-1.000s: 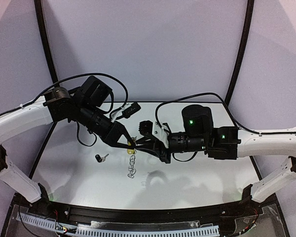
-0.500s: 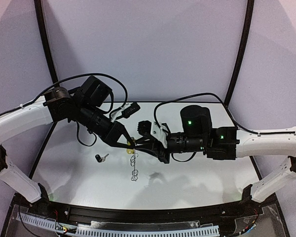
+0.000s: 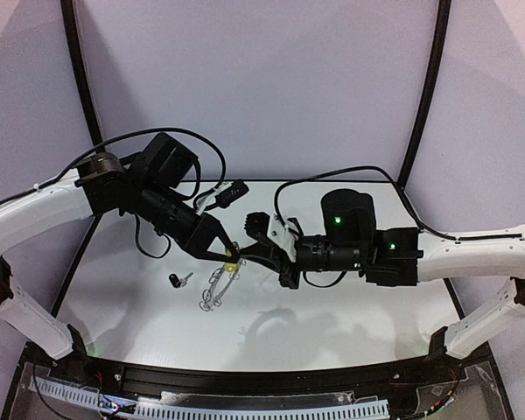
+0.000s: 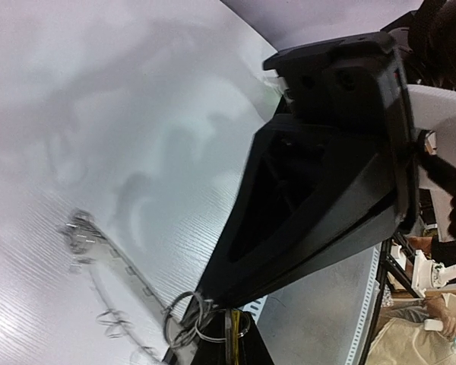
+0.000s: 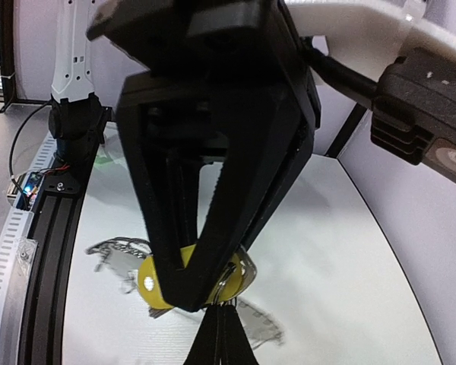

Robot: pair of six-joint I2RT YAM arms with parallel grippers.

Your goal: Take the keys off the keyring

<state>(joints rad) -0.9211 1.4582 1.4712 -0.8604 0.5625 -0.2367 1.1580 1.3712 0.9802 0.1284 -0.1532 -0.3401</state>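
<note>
White counter (image 3: 359,306), two end effectors meeting at a keyring (image 3: 215,287).
Left end effector (image 3: 229,255) clamps yellow key (image 5: 153,295); right end effector (image 3: 242,255) pinches keyring; black key (image 3: 179,280) lies left of it.

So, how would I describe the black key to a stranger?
On the white table, find the left gripper. Nearer the arm bases, left of the keyring, the black key lies alone, unlike the yellow key pinched between grippers.

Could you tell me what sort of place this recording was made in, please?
Most likely a robotics lab test cell: a white table walled by plain pale panels on black poles, with the left arm and right arm mounted at its near edge. A person is partly visible beside it.
</note>
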